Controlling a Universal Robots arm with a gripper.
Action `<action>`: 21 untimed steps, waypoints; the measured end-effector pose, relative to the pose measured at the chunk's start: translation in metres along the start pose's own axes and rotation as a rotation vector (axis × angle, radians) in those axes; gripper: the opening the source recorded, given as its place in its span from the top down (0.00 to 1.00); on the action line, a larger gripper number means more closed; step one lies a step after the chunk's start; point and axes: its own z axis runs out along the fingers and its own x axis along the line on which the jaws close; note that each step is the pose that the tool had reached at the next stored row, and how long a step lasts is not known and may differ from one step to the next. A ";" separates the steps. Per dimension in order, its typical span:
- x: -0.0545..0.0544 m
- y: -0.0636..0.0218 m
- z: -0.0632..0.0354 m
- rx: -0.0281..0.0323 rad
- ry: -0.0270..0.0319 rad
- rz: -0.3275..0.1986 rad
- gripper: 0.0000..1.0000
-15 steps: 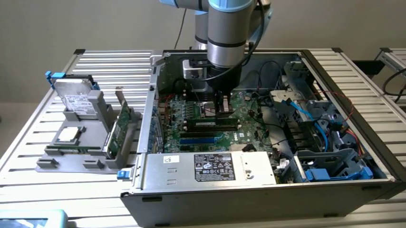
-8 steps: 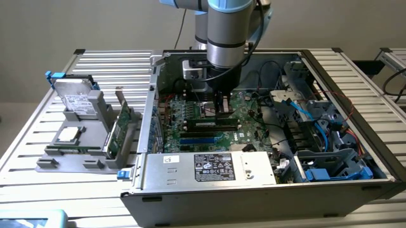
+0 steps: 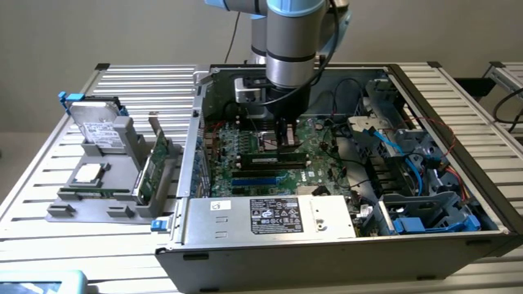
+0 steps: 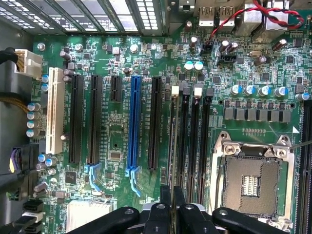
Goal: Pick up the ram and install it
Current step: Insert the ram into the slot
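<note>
- Install step, by my read: jaws clenched on the ram (image 3: pixel 270 160), centre of the exterior view, low over the memory slots (image 4: pixel 196 141).
- Seating calls for square alignment and a straight press.

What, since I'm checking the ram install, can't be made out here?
Ram seating depth: exterior view, the gripper holding it hides its middle; the wrist view sees it edge-on.
Power supply label text: exterior view, too small.
Motherboard at the near slot ends: wrist view, covered by the gripper.
</note>
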 end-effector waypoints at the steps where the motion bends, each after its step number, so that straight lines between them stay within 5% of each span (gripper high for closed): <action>1: 0.000 0.0002 0.0001 0.0003 0.0000 0.000 0.86; 21: -0.003 0.0028 0.0023 0.0119 0.0002 0.001 0.86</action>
